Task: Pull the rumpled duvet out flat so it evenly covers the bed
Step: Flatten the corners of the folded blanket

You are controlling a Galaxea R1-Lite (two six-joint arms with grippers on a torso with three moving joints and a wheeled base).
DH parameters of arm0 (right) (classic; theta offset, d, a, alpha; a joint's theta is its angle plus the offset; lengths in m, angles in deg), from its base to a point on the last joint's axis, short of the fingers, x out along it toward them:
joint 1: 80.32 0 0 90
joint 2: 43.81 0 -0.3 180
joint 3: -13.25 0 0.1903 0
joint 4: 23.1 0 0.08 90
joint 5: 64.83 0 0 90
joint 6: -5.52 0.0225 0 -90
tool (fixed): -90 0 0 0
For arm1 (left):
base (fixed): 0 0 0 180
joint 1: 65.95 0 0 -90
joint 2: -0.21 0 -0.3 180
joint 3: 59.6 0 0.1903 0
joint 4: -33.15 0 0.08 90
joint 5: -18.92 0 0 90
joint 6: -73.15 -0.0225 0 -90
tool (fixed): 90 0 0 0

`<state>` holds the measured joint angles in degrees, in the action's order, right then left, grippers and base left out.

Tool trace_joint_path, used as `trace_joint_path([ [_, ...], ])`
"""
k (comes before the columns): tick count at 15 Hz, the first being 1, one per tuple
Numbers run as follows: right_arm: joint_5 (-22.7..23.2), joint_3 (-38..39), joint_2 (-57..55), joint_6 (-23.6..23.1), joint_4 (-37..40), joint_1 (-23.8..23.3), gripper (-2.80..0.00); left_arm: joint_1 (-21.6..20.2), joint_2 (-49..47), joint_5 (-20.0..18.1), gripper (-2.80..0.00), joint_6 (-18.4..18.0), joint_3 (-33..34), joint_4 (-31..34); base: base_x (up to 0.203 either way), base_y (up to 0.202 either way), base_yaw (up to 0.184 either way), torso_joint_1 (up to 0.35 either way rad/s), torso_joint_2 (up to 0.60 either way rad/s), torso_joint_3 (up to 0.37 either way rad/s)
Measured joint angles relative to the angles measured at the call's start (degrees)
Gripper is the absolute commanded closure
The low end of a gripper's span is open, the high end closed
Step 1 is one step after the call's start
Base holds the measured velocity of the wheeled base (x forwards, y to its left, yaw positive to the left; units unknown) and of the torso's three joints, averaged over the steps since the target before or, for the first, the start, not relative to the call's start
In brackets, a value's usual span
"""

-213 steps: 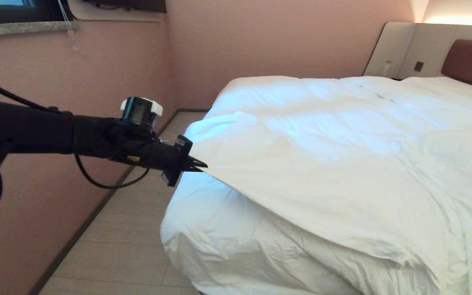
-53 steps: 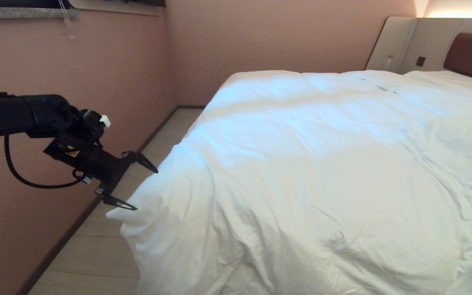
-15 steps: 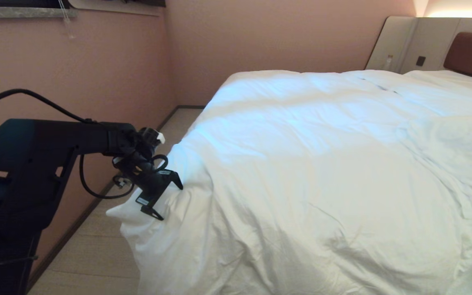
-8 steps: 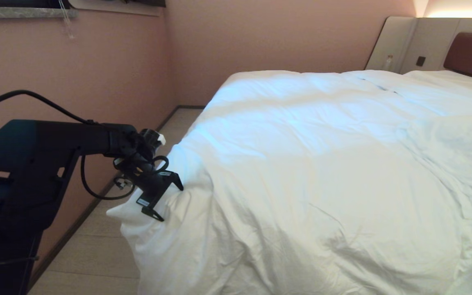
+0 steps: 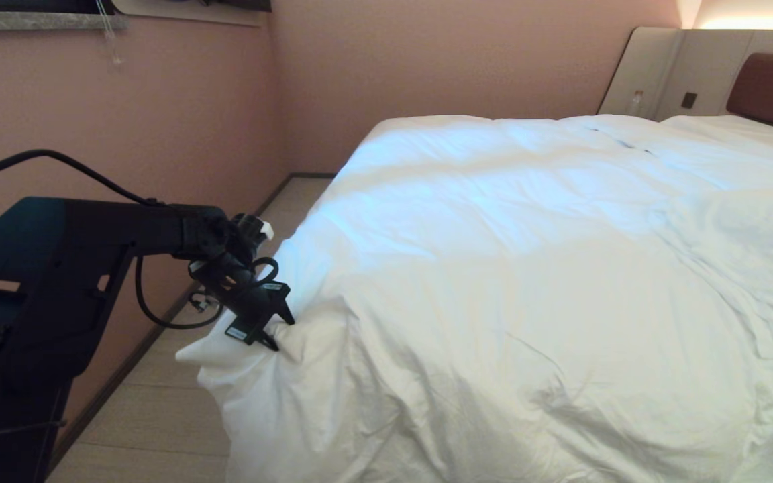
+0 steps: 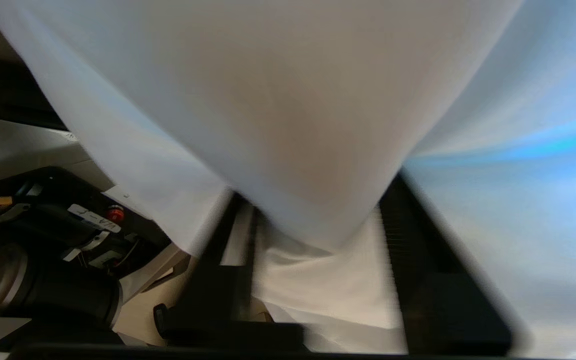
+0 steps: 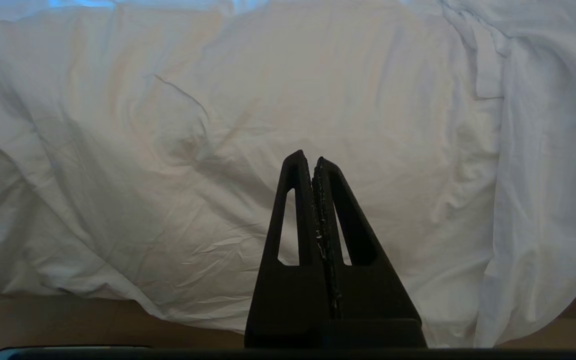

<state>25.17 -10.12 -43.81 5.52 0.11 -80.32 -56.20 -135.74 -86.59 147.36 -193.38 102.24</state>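
Note:
The white duvet [image 5: 494,268] lies spread over the bed [image 5: 772,90], still wrinkled, and its near-left corner hangs out over the floor. My left gripper [image 5: 281,334] is at that corner, pointing down into the cloth, its jaws closing on a bunched fold of duvet. In the left wrist view the duvet [image 6: 278,100] fills the space between the two dark fingers [image 6: 418,260]. In the right wrist view my right gripper [image 7: 310,159] is shut and empty. It hangs in front of the duvet [image 7: 168,125] where it drapes over the foot of the bed.
A pink wall [image 5: 158,134] runs close along the bed's left side, leaving a narrow strip of wooden floor [image 5: 158,409]. The left arm's dark body [image 5: 31,295] stands in that strip. A small bottle [image 5: 635,102] and a switch [image 5: 688,100] are on the headboard panel.
Over the last second the left gripper's wide-open jaws have been closing onto the duvet corner, bunching the cloth. The arm has hardly moved. Much earlier the duvet was folded back off this corner.

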Motion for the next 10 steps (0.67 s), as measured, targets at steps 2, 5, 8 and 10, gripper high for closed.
trace_joint_path([
  [2, 0.00, 0.00, 0.02, 0.00, 0.00, 0.00, 0.00, -0.02, 0.18, 0.07, 0.00, -0.11, 0.93, -0.03, 0.000, 0.000, 0.000, 0.000, 0.00, 0.000],
  [5, 0.00, 0.00, 0.00, 0.00, 0.02, 0.00, 0.00, 0.00, 0.76, 0.74, 0.00, -0.22, 2.01, -0.24, 0.000, 0.000, 0.000, 0.000, 0.00, 0.000],
  [8, 0.00, 0.00, 0.00, 0.00, 0.02, 0.00, 0.00, 0.17, 1.50, 2.54, 0.00, -0.83, 4.08, -0.39, 0.000, 0.000, 0.000, 0.000, 0.00, 0.000],
  [10, 0.00, 0.00, 0.00, 0.00, 0.00, 0.00, 0.00, 0.26, 2.01, 4.03, 0.00, -0.97, 5.91, -0.57, 0.000, 0.000, 0.000, 0.000, 0.00, 0.000],
])
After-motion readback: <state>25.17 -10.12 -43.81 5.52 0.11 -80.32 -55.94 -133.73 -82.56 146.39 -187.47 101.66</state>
